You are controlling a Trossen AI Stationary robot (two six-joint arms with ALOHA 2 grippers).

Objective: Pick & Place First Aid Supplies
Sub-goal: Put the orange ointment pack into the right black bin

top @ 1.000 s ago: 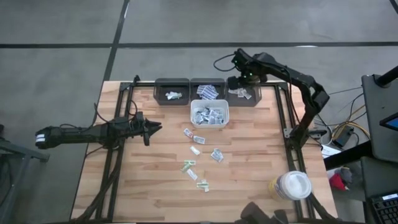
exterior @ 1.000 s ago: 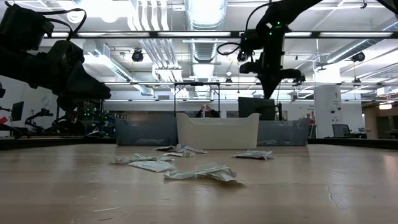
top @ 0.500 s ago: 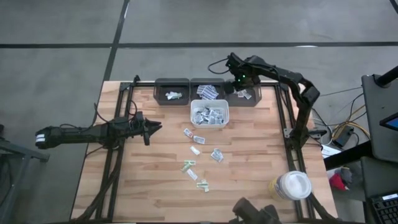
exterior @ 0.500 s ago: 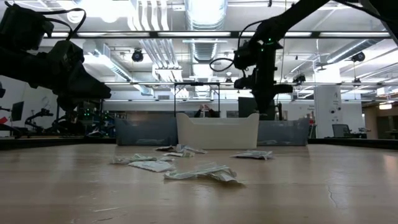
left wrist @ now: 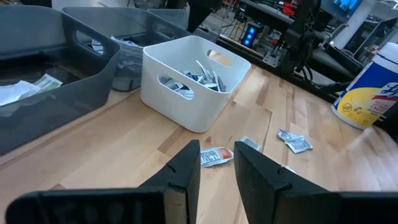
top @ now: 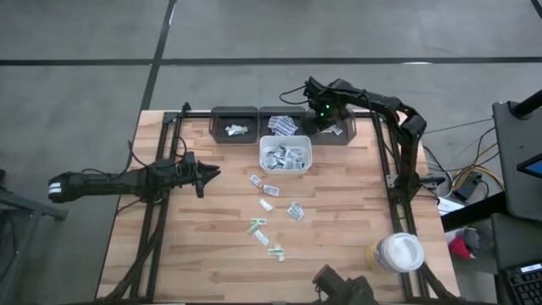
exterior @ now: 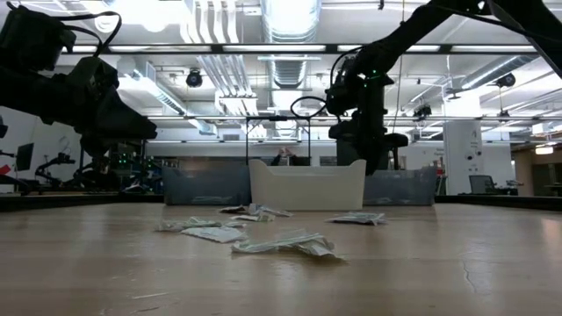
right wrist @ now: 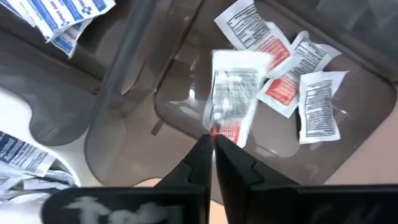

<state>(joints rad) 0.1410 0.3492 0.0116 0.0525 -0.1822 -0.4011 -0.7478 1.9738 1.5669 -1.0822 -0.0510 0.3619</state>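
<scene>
My right gripper (right wrist: pixel 212 142) points down into the rightmost dark bin (top: pixel 332 129) at the table's far edge, shut on a white sachet with red print (right wrist: pixel 233 93). Three like sachets (right wrist: pixel 298 81) lie on that bin's floor. More first aid supplies fill the white bin (top: pixel 285 157), and several lie loose on the wood (top: pixel 271 207). My left gripper (left wrist: pixel 216 163) waits open at the table's left side (top: pixel 203 174), nothing between its fingers. My right gripper pinches the sachet by its red-printed end (right wrist: pixel 225 132), only at the free ends of its two fingers. The fingers come from above, pointing down. The sachet hangs below them, clear of the bin's floor, and shows blurred.
Two more dark bins (top: pixel 235 125) (top: pixel 282 124) stand left of the rightmost one, each with a few sachets. A round white lidded tub (top: pixel 396 252) stands at the near right corner. Bare wood lies between the loose sachets and my left gripper.
My right gripper has come down over the rightmost dark bin with the sachet, shifting a little toward the table's left, and its wrist has rolled somewhat.
</scene>
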